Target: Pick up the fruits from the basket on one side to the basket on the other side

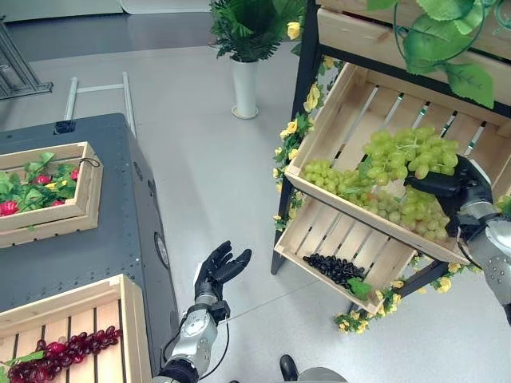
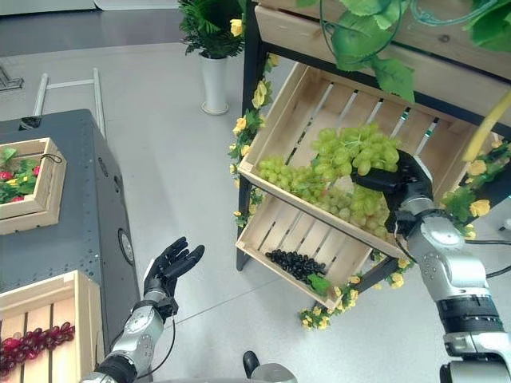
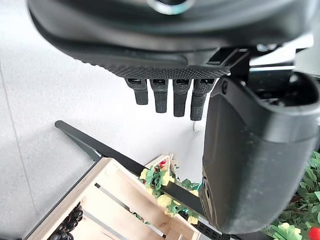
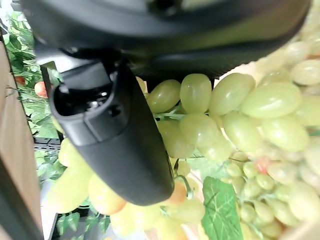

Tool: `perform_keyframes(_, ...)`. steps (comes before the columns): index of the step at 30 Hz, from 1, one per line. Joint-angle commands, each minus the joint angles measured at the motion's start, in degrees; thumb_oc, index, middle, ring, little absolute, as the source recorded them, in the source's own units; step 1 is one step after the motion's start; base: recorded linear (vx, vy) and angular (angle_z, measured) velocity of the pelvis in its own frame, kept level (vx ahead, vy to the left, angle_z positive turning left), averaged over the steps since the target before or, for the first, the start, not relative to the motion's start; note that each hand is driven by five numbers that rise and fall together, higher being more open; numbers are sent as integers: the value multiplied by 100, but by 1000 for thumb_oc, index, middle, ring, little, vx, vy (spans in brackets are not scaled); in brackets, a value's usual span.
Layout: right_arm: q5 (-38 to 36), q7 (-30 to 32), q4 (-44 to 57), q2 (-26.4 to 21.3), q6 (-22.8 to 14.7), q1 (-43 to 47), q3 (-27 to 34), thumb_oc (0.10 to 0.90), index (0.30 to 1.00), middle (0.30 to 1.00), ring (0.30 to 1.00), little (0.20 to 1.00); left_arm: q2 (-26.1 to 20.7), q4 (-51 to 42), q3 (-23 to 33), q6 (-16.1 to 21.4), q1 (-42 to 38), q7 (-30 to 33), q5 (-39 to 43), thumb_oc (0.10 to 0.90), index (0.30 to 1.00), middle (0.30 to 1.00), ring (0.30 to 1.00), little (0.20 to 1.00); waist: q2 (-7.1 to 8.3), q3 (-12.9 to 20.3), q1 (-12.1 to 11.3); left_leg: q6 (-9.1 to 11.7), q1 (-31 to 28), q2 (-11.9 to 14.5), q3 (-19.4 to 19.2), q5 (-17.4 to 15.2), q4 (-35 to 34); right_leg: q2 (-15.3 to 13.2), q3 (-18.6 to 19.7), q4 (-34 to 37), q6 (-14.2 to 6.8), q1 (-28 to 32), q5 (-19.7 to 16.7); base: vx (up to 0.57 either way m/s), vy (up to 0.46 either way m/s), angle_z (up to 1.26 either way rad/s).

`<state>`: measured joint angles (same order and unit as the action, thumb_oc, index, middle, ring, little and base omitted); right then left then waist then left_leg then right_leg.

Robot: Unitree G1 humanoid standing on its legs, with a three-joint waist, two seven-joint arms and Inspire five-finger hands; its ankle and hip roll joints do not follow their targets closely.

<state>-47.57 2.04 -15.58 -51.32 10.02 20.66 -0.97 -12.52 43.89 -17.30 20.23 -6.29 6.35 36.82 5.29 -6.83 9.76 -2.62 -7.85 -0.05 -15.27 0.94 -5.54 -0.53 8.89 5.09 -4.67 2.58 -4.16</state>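
Right hand (image 2: 399,179) at 3 o'clock in the head views, reaching into the tilted upper crate (image 1: 351,104) of the rack; fingers buried among the grapes, so grip cannot be told. Green grapes (image 1: 399,155) heaped in that crate, the raised bunch touching the hand at its 10 o'clock (thumb (image 4: 120,145) lying against the fruit in the right wrist view). Black grapes (image 1: 335,270) in the lower crate (image 1: 315,231). Left hand (image 1: 219,270) at 6 o'clock, fingers spread and empty, beside the desk (image 1: 96,239). Red grapes (image 1: 68,351) in the near crate (image 1: 132,327) on the desk.
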Motion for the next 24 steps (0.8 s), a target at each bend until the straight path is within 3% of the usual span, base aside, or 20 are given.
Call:
perform_keyframes(1, 268, 236, -667, -555, -401, 1606, 32, 400, 300, 300, 300, 300, -143, -209, -327, 497, -418, -165, -32, 800, 900, 900, 900, 900, 195, 450, -382, -20, -11, -188, 533, -526, 54, 166, -445, -9, 195, 66, -117, -21, -3, 14)
perform_keyframes(5, 776, 212, -1185, -649, -268, 2034, -400, 400, 300, 300, 300, 300, -154, -239, -380, 462, -430, -208, 11, 800, 900, 900, 900, 900, 202, 457, -487, -14, -5, -205, 619, -512, 54, 152, -524, -9, 206, 92, -107, -12, 2, 6)
perform_keyframes(6, 1041, 208, -1469, -719, -138, 2253, -660, 800, 900, 900, 900, 900, -156, -233, -402, 482, -435, -233, 38, 800, 900, 900, 900, 900, 206, 454, -541, -15, -4, -208, 659, -505, 54, 144, -560, -9, 217, 102, -106, -16, 11, 21)
perform_keyframes(16, 1714, -113, -1880, -851, 97, 2741, -1236, 800, 900, 900, 900, 900, -234, -187, -366, 480, -459, -321, 161, 800, 900, 900, 900, 900, 187, 418, -619, -11, -10, -221, 710, -489, 54, 108, -650, -9, 231, 141, -87, -12, 4, 10)
perform_keyframes(24, 2404, -2, -1822, -1092, 193, 2785, -1389, 800, 900, 900, 900, 900, -266, -280, -357, 517, -458, -366, 205, 800, 900, 900, 900, 900, 158, 402, -571, -10, -16, -220, 681, -488, 54, 114, -606, -9, 224, 136, -87, 0, 0, 0)
